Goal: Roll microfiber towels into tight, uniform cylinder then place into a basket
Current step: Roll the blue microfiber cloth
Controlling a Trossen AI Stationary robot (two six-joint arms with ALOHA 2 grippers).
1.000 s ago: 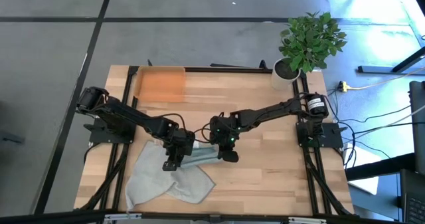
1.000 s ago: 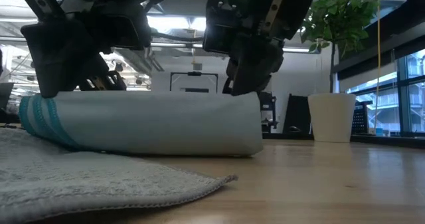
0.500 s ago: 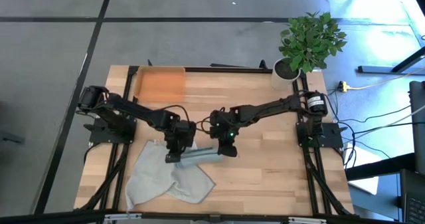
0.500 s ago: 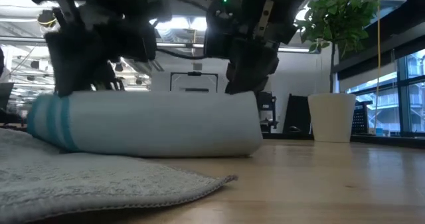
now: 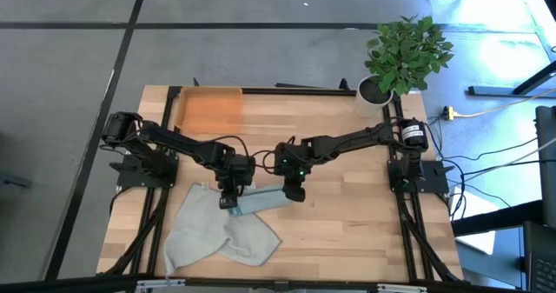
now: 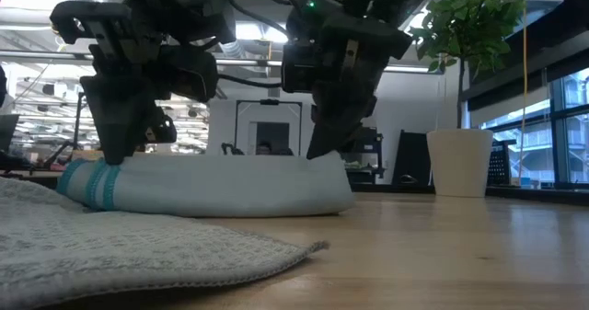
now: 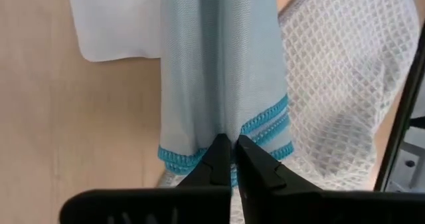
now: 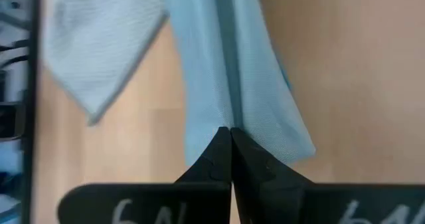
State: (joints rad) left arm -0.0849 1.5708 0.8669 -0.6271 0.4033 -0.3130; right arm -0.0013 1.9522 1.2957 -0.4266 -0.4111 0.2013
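The light teal-blue microfiber towel (image 5: 259, 202) lies rolled into a long cylinder on the table, its striped hem end (image 6: 92, 183) resting on the pale grey-green towel (image 5: 217, 236), which is spread flat near the front edge. My left gripper (image 5: 230, 199) is shut and stands on the roll's striped end. My right gripper (image 5: 291, 192) is shut and stands on the roll's other end (image 6: 331, 186). The orange basket (image 5: 208, 110) sits at the far left of the table, apart from both grippers. My left gripper presses its shut fingertips (image 7: 222, 151) down on the roll's top just inside the teal-striped hem (image 7: 265, 127), slanting down from the far left. The cloth creases under the tips. The roll lies on the table and on the grey-green towel. My right gripper presses its shut fingertips (image 8: 229, 141) down on the roll's top at its plain end (image 8: 265, 137), slanting down from the far right. A crease runs along the roll from the tips. That end rests on the bare wood.
A white pot with a green plant (image 5: 382, 89) stands at the far right corner. Bare wood (image 5: 365, 223) lies to the right of the roll and between the roll and the basket. A black frame edges the table.
Both grippers, still shut, have moved toward the table's far edge and slightly toward each other, turning a little at the wrist. The teal roll has gone with them, away from the front edge, and its striped end now sits farther onto the grey-green towel's far part.
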